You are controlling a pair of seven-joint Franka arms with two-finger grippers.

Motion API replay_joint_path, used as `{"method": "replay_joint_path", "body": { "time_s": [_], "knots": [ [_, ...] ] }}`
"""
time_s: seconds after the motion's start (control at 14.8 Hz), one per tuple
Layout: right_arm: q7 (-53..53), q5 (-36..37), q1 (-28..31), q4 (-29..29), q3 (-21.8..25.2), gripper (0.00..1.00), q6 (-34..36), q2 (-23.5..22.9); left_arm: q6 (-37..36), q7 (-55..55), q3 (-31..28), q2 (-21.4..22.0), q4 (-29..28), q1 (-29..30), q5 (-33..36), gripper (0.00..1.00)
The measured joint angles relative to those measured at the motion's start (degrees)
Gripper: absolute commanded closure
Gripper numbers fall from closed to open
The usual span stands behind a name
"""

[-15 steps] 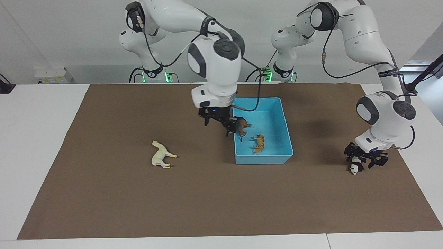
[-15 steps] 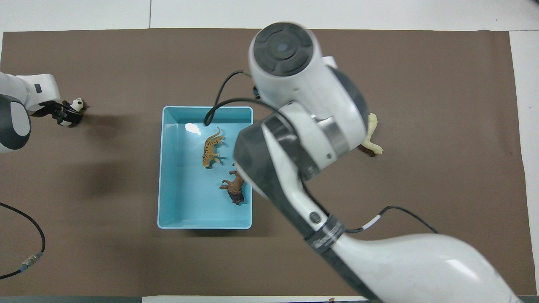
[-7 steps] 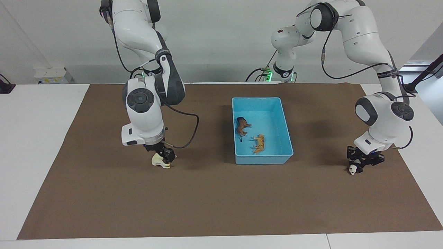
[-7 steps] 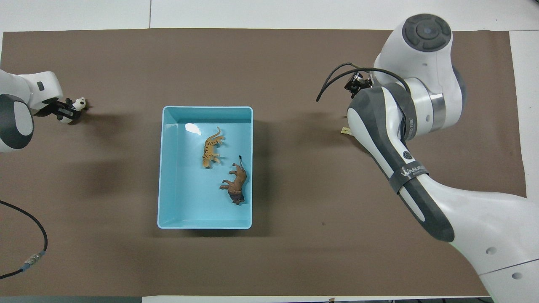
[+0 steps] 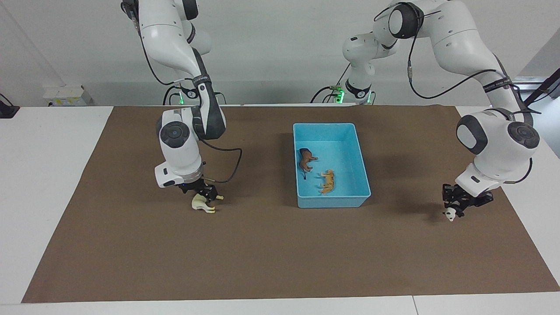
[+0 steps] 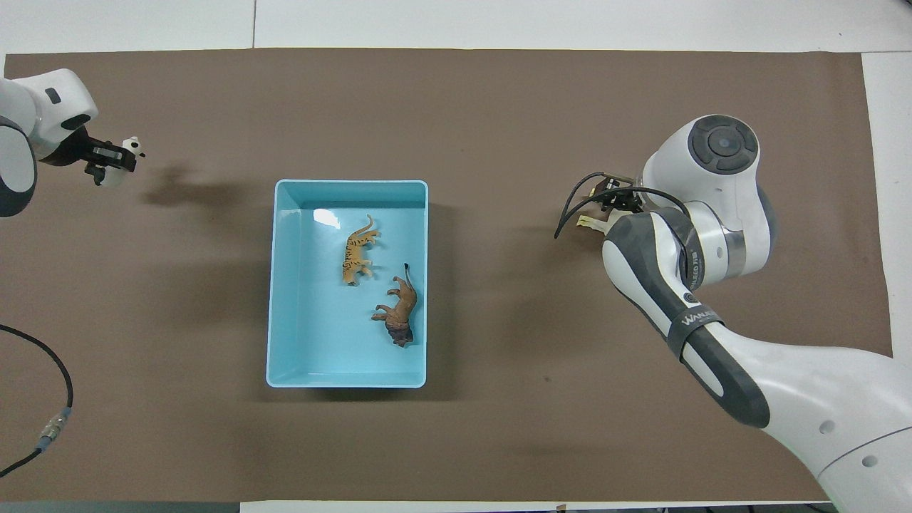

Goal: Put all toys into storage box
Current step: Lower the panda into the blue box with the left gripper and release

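left gripper has lifted, fingers gripping panda; right gripper fingers open at horse, barely off worktop. tiger, brown animal already in storage box.

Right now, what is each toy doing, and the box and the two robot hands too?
Tiger: lying in the box.
Brown animal: lying in the box.
Horse: on the mat, right gripper on it.
Panda: held up by left gripper.
Box: open, two toys inside.
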State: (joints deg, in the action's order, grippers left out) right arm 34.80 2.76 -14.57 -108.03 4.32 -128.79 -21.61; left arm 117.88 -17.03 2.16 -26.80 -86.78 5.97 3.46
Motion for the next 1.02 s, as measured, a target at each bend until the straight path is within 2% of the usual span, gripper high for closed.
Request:
{"method": "replay_joint_path", "body": {
  "time_s": [0.2,0.27,0.34,0.41,0.47,0.54,0.61,0.81,1.02],
  "knots": [
    [-0.05,0.0,-0.05,-2.01,-0.19,0.0,-2.99,-0.05,-9.13,14.87,0.14,4.82,1.06,-6.71,-0.01,0.8],
    [-0.05,0.0,-0.09,-3.07,-0.3,0.13,-4.64,-0.13,-12.38,19.78,0.25,6.78,1.07,-9.01,-0.03,0.77],
    [-0.06,0.0,-0.1,-4.32,-0.41,0.87,-6.67,-0.26,-15.36,25.06,0.33,8.51,1.05,-11.65,-0.06,0.76],
    [-0.06,0.0,-0.11,-5.42,-0.52,1.0,-8.42,-0.38,-17.56,30.89,0.39,9.83,0.99,-14.63,-0.07,0.73],
    [-0.06,0.0,-0.14,-5.81,-0.61,1.0,-9.33,-0.31,-18.99,36.74,0.45,10.69,0.79,-17.88,-0.07,0.69],
    [-0.06,0.0,-0.24,-5.76,-0.68,1.0,-9.16,-0.13,-19.72,41.98,0.51,11.24,0.19,-21.2,-0.06,0.51],
    [-0.06,0.0,-0.41,-5.41,-0.71,1.0,-7.94,0.08,-19.83,46.68,0.56,11.67,-1.07,-24.36,-0.05,0.01],
    [-0.06,0.0,-1.33,0.24,-0.74,1.0,3.38,0.44,-18.32,53.49,0.59,13.05,-6.63,-30.04,-0.03,0.0],
    [-0.06,0.0,-2.1,8.81,-0.75,1.0,14.57,1.33,-17.28,52.01,-0.42,13.98,-8.01,-29.97,0.01,0.0]
  ]
}}
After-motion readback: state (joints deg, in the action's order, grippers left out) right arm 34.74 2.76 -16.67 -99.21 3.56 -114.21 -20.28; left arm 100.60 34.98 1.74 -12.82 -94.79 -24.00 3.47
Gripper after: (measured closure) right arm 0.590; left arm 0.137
